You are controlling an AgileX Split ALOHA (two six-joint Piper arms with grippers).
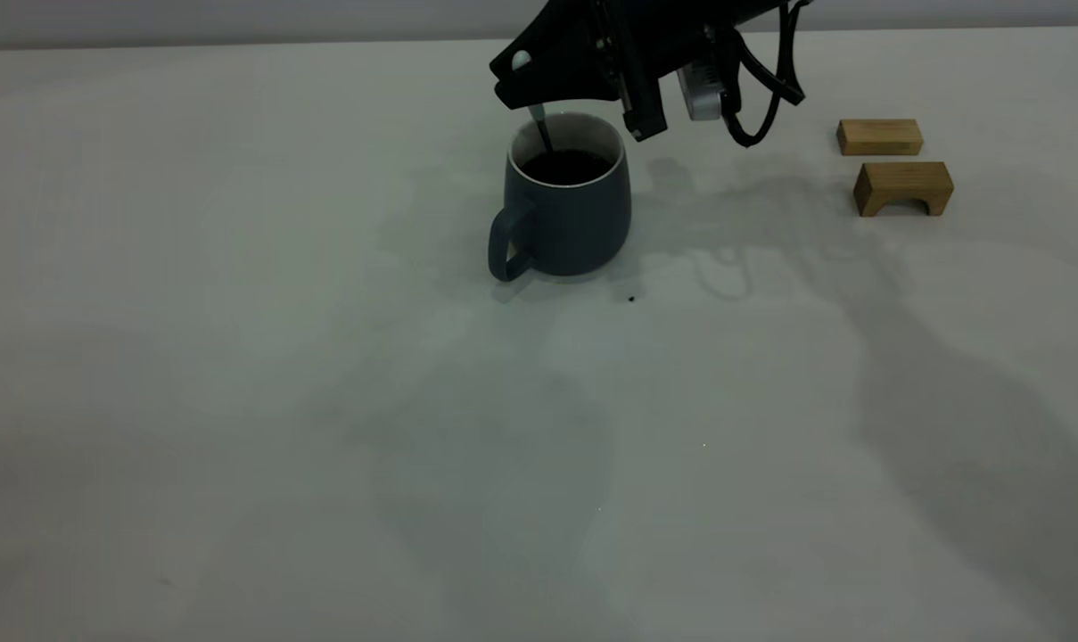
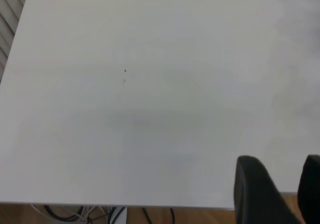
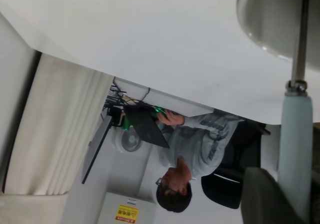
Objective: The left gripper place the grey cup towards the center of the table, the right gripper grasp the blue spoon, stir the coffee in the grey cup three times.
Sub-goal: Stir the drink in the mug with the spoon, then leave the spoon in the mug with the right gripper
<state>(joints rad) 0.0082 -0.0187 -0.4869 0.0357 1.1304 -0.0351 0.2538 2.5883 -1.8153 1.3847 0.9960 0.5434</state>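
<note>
Off-white table (image 1: 325, 446), bare and matte across the near foreground of the exterior view; a tiny dark speck (image 1: 631, 299) lies just in front of the cup. Grey cup (image 1: 567, 205), upright near the middle of the table, loop handle turned toward the front left, coffee (image 1: 565, 166) filling it to a little below the pale rim. Blue spoon (image 1: 539, 125), held nearly upright, its metal neck dipping into the coffee at the far-left side of the cup; in the right wrist view the pale handle (image 3: 295, 149) runs up between the dark fingers. Right gripper (image 1: 522, 78), above and behind the cup, clamped on the spoon's handle. Two wooden blocks (image 1: 895, 165), close together to the right. Left gripper (image 2: 277, 194), withdrawn over a bare edge of the table, fingers apart and holding nothing.

Handling, as a judgement: the spoon looks light, stiff and smooth, so it may twist in a pinch; hold it high on the handle, clear of the liquid. The cup appears heavy-based and steady but breakable, and brisk stirring could slop coffee over the rim.
</note>
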